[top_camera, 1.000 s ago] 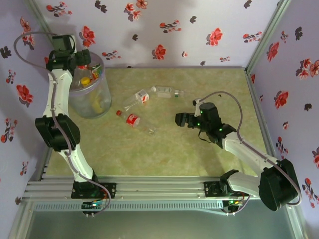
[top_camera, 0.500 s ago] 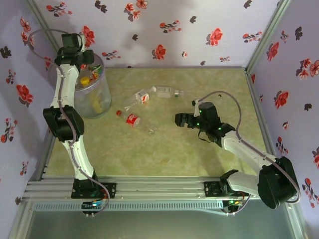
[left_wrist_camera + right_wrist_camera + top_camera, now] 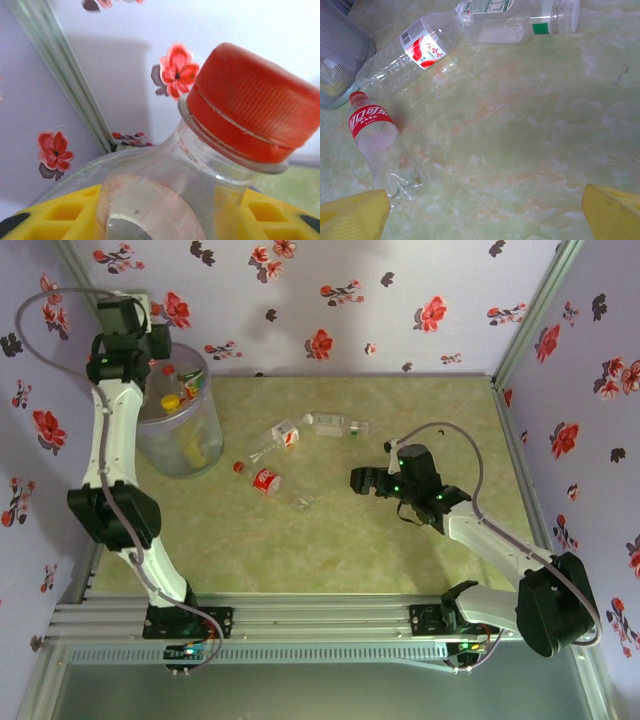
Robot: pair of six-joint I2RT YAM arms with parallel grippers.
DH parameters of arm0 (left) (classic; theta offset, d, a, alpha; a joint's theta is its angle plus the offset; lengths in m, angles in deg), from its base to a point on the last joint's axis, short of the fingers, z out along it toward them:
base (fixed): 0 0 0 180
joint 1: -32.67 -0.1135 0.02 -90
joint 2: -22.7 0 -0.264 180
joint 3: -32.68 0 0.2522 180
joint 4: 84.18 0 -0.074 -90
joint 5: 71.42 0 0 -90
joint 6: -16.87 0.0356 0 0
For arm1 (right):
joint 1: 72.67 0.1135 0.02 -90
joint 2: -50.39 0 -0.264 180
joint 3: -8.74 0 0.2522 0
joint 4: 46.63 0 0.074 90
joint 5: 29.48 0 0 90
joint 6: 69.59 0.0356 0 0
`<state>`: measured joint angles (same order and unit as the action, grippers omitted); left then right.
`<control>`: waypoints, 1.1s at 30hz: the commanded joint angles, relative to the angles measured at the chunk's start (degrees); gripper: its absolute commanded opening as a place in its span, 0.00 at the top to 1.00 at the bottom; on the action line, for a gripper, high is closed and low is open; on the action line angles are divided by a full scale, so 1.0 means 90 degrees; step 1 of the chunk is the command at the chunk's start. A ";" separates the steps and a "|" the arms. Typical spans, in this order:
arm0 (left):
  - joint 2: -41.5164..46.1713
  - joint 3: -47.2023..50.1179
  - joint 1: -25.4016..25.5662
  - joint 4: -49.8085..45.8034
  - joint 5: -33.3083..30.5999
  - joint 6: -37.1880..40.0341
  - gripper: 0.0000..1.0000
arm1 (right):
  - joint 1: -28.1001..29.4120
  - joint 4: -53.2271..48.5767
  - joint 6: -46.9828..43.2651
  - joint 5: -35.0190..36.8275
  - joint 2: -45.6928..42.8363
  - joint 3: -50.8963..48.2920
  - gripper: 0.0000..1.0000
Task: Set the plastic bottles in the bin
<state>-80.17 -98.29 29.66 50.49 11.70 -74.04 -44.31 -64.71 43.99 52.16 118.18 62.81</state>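
- Plastic bottles (image 3: 300, 445): three lie on their sides on the green marbled table (image 3: 400, 560), apart from the bin (image 3: 198, 450), which stands in the far left corner.
- Nearest the right arm is the red-labelled bottle (image 3: 265, 481) (image 3: 374, 132), clear, its red cap pointing toward the bin (image 3: 340, 55).
- Beyond it lies the clear bottle with a red-and-white label (image 3: 283, 436) (image 3: 415, 50). It lies end to end with the pale-labelled bottle (image 3: 335, 423) (image 3: 505, 15), which has a green band and a white cap. I cannot tell whether these two touch.
- The left gripper (image 3: 163, 348) (image 3: 165, 222) is raised over the bin's far left rim.
- In the left wrist view its yellow fingers (image 3: 55, 217) sit on either side of a red-capped bottle (image 3: 165, 175) and are closed against its clear shoulder. The bottle's red cap (image 3: 250, 112) points away toward the flowered wall (image 3: 125, 65).
- A yellow bottle (image 3: 173, 400) shows inside the bin, among other pieces I cannot make out.
- The right gripper (image 3: 358, 480) (image 3: 482, 215) hangs low over bare table, right of the three bottles. Its yellow fingers (image 3: 350, 215) are spread wide with nothing between them.
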 commanded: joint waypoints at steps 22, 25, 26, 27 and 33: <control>0.2174 0.3450 -0.0076 0.1360 0.0813 -0.2956 0.75 | -0.0046 0.0013 -0.0165 -0.0029 -0.0248 -0.0025 0.01; 0.2284 0.3970 -0.0066 0.1572 0.0660 -0.2859 0.75 | -0.0046 0.0000 -0.0192 -0.0024 -0.0266 -0.0017 0.01; 0.2307 0.4152 -0.0083 0.1700 0.0590 -0.2834 0.75 | -0.0051 -0.0004 -0.0206 -0.0028 -0.0275 -0.0007 0.01; 0.2319 0.4297 -0.0088 0.1775 0.0541 -0.2812 0.75 | -0.0050 -0.0009 -0.0197 -0.0035 -0.0276 -0.0004 0.01; 0.2234 0.4889 -0.0142 0.2109 0.0532 -0.2804 0.73 | -0.0050 -0.0003 -0.0182 -0.0023 -0.0252 0.0003 0.01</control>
<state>-61.00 -56.34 28.94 68.43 17.47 -98.76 -44.31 -64.73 43.35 51.68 116.80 62.79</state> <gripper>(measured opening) 0.492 0.993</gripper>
